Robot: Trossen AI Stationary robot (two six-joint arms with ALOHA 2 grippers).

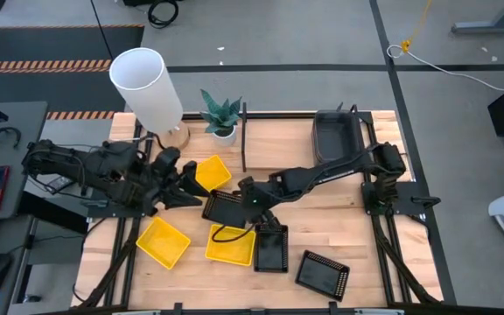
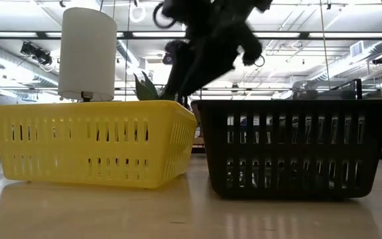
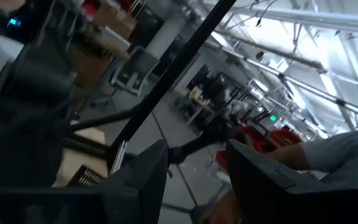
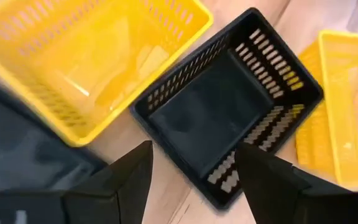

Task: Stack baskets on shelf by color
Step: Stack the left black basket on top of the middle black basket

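Several baskets lie on the wooden table in the high view: yellow ones [image 1: 213,172], [image 1: 163,241], [image 1: 230,245] and black ones [image 1: 226,208], [image 1: 271,249], [image 1: 322,273]. A smoky-grey basket [image 1: 335,136] sits at the far right of the shelf [image 1: 245,140]. My right gripper [image 4: 194,171] is open and slants down just above the middle black basket [image 4: 229,112], touching nothing. My left gripper [image 3: 194,186] is open and empty. It is raised near the far yellow basket and points out at the room.
A white cylinder lamp [image 1: 147,87] and a small potted plant [image 1: 221,114] stand at the table's far left. In the low view, a yellow basket [image 2: 91,143] and a black basket [image 2: 297,146] stand side by side near the front edge. The shelf's left bay shows bare wood.
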